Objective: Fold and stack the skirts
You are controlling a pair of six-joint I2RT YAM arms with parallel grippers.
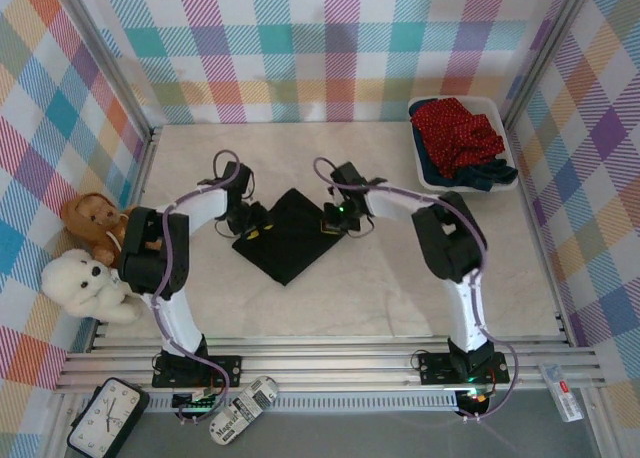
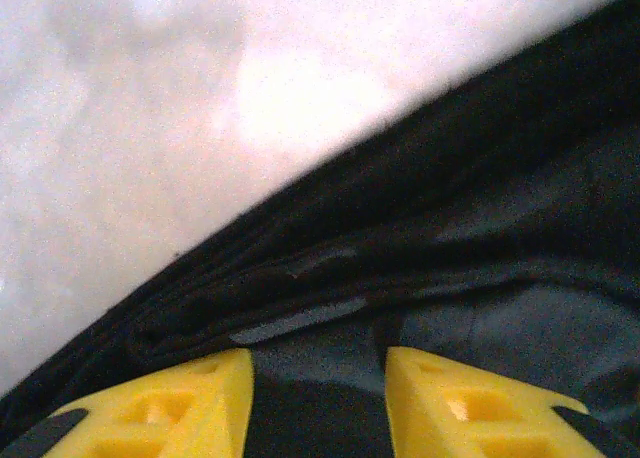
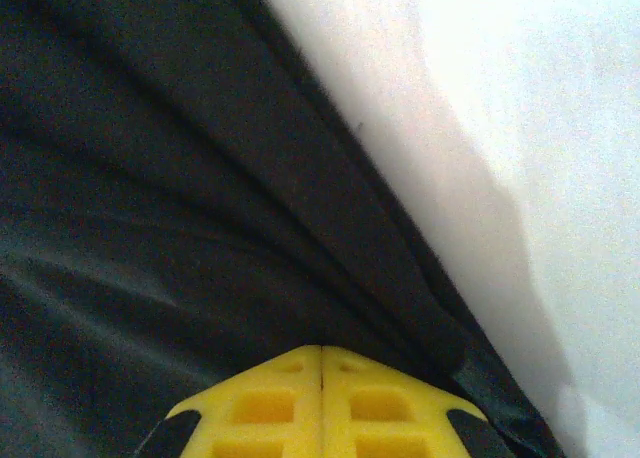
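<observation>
A plain black skirt (image 1: 285,236) lies folded in a diamond shape on the middle of the table. My left gripper (image 1: 250,226) is at its left corner; in the left wrist view its yellow fingers (image 2: 190,403) stand apart, open (image 2: 318,383), with black cloth (image 2: 450,228) lying between and ahead of them. My right gripper (image 1: 331,222) is at the skirt's right corner. In the right wrist view its tips (image 3: 321,350) meet, shut, resting on the black cloth (image 3: 150,198). A red dotted skirt (image 1: 455,128) lies on dark blue denim (image 1: 490,176) in the basket.
The white basket (image 1: 418,150) stands at the back right against the checked wall. A brown teddy bear (image 1: 92,218) and a white one (image 1: 85,283) sit at the left edge. A clock (image 1: 105,418) and a remote (image 1: 243,408) lie below the rail.
</observation>
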